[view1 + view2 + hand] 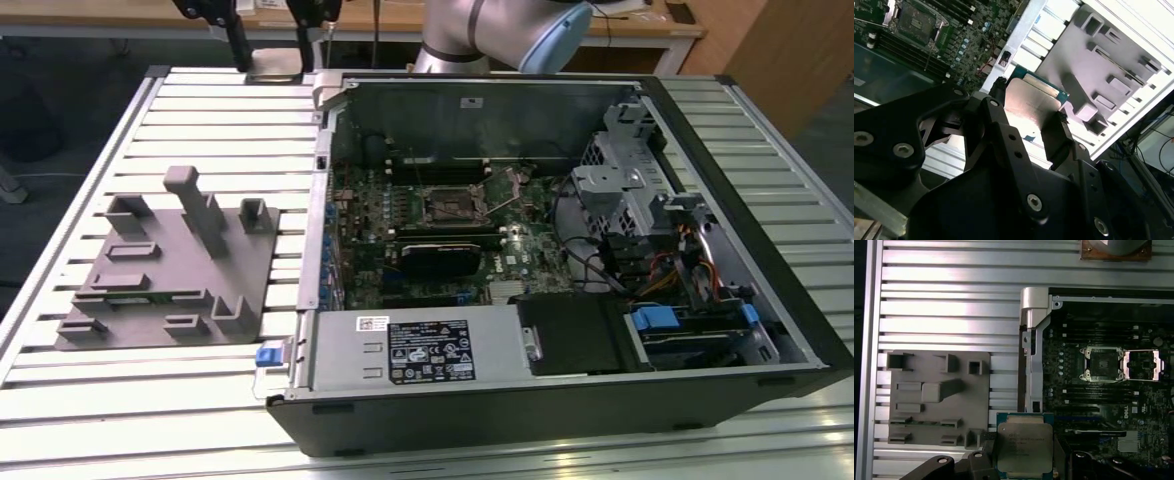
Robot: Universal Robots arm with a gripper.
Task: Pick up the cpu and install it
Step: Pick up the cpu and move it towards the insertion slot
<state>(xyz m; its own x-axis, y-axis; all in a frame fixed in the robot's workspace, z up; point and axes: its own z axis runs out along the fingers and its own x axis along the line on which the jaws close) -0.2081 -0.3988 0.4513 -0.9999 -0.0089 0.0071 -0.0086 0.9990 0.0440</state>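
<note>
The gripper (1028, 107) holds the cpu (1024, 446) in the air, its 2 black fingers (1056, 136) closed against 2 opposite edges of the chip, with no gap visible at either side. In both wrist views the chip hangs over the slatted metal table (949, 315), above the strip between the grey tray (939, 405) and the side wall (1033, 355) of the open computer case (534, 400). Bare slats lie around the tray and past the case's corner.

Inside the case the motherboard (400, 250) lies flat, and its cpu socket (1102, 362) stands uncovered, its metal load plate (1143, 365) swung open beside it. Memory slots run just beside the socket, and in the exterior view a drive cage (627, 170) and bundled cables (667, 270) crowd the side toward the exterior view's right. The case wall stands between the chip and the socket. The arm (487, 35) rises behind the case's far wall.

The cpu is held flat, silver-grey top toward the first wrist camera, its green edge (1024, 416) beyond the fingertips. Its sides run parallel to the case wall and the slats; it looks near-square, so I cannot tell a long axis
</note>
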